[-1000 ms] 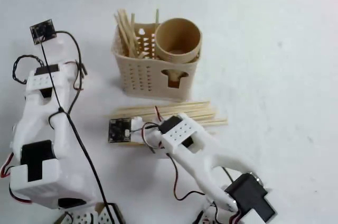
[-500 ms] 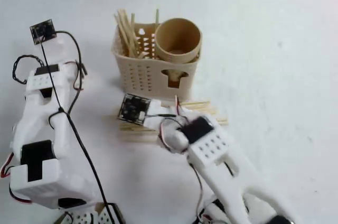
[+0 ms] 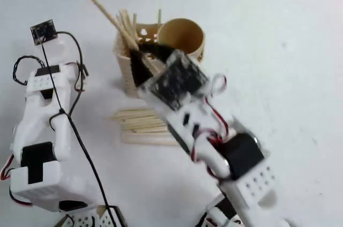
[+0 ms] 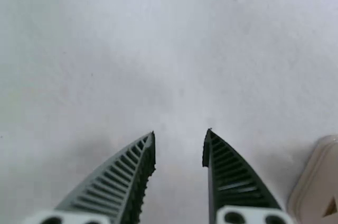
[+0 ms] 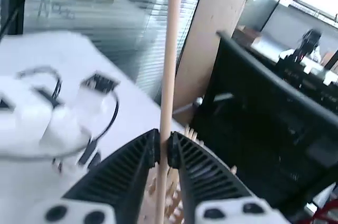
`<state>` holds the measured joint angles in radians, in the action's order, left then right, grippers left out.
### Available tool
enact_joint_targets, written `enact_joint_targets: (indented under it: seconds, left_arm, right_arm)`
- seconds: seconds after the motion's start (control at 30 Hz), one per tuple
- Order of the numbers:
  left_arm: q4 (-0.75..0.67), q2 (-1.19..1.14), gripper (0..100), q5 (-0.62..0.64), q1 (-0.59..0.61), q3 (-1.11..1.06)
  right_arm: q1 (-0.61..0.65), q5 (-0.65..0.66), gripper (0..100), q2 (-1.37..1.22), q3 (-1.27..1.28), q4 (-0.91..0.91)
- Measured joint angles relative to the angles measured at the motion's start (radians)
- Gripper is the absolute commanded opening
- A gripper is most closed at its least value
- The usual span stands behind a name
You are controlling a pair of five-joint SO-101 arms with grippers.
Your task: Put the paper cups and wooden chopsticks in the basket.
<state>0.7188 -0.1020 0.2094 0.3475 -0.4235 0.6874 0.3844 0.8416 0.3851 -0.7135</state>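
Note:
My right gripper (image 3: 137,55) hangs over the cream basket (image 3: 123,72), shut on one wooden chopstick (image 3: 107,13) that slants up and away to the far left. In the right wrist view the chopstick (image 5: 171,49) stands clamped between the black fingers (image 5: 132,166) of the gripper (image 5: 163,147). A paper cup (image 3: 185,31) and several chopsticks (image 3: 127,23) stand inside the basket. A pile of chopsticks (image 3: 142,122) lies on the table in front of the basket. My left gripper (image 4: 179,137) is open over bare table, holding nothing.
The left arm (image 3: 45,109) rests along the table's left side with a black cable over it. A corner of the basket (image 4: 317,182) sits beside the left gripper. The right arm (image 3: 214,141) covers the basket's front and the pile's right end.
My right arm rose from the pile on the table with one chopstick and swung up over the basket. The left arm stayed still.

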Motion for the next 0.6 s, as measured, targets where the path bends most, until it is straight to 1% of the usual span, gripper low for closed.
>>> enact_joint_targets:
  seconds: [0.23, 0.37, 0.53, 0.6]
  left_arm:
    - [0.000, 0.000, 17, 0.000, 0.000, 0.000]
    - [0.000, 0.000, 17, 0.000, 0.000, 0.000]
    - [0.000, 0.000, 17, 0.000, 0.000, 0.000]
    - [0.000, 0.000, 17, 0.000, 0.000, 0.000]
  right_arm:
    - [0.000, -0.009, 1.8, -0.399, -0.319, 0.169]
    - [0.000, -0.009, 1.8, -0.580, -0.482, 0.183]
    - [-0.014, -0.009, 1.9, -0.717, -0.554, 0.183]
    - [-0.034, -0.009, 3.9, -0.740, -0.555, 0.183]
